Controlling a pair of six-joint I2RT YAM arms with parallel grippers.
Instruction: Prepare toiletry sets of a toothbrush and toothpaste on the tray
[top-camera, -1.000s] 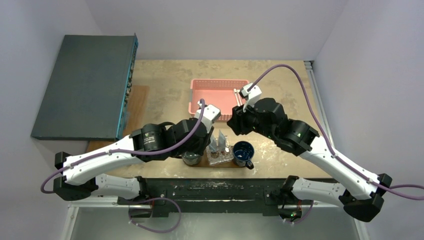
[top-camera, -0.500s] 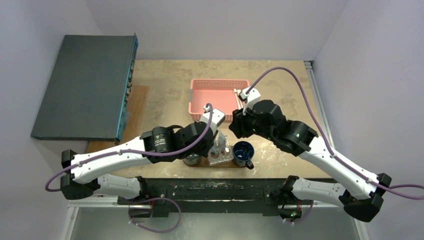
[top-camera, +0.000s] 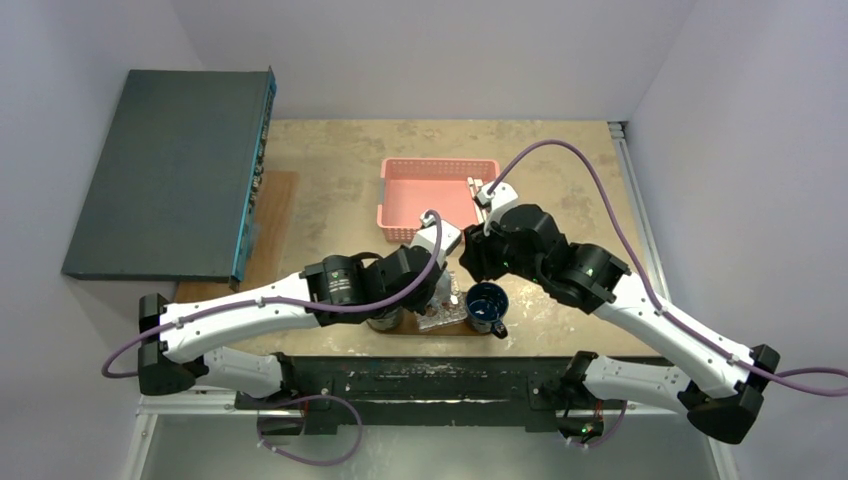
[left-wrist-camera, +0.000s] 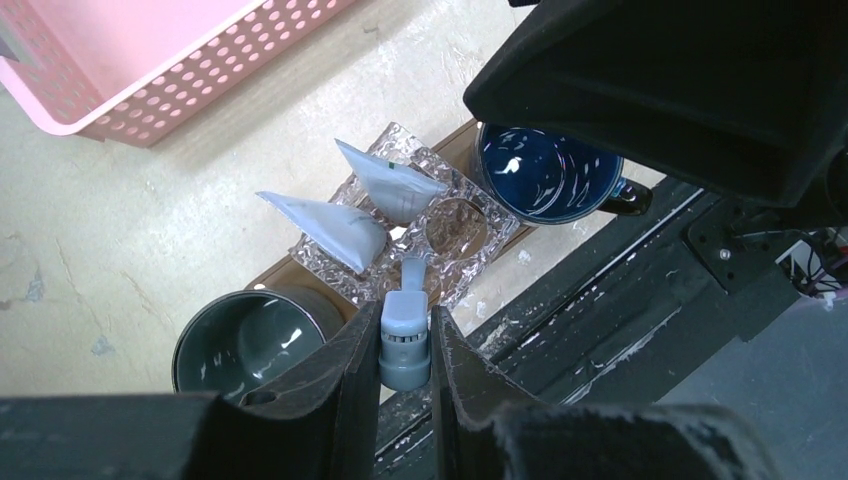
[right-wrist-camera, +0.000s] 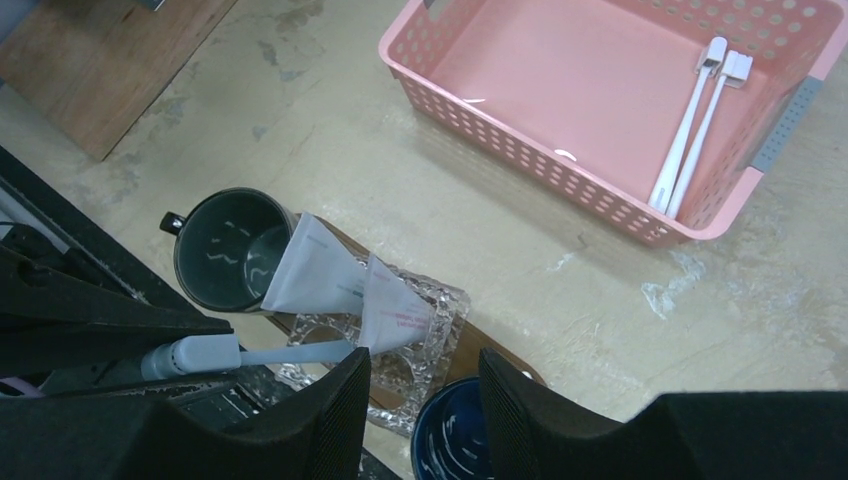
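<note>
Left hand (left-wrist-camera: 405, 318) clamps a slim toothbrush (left-wrist-camera: 404, 355) by its ribbed grey head above a knobbly clear glass holder (left-wrist-camera: 490, 240).

Lab test cell: plain white walls (top-camera: 420, 50), stained worktable (top-camera: 340, 190).

The left arm (top-camera: 240, 312) is stretching in from the lower left of the top view toward the centre. The left gripper (left-wrist-camera: 404, 322) is pointing down and pinching a toothbrush (left-wrist-camera: 404, 352) by its head end. The right arm (top-camera: 650, 315) is stretching in from the lower right (the two wrists nearly meeting mid-frame). The right gripper (right-wrist-camera: 425, 400) is hanging with its fingers parted, gripping nothing.
</note>
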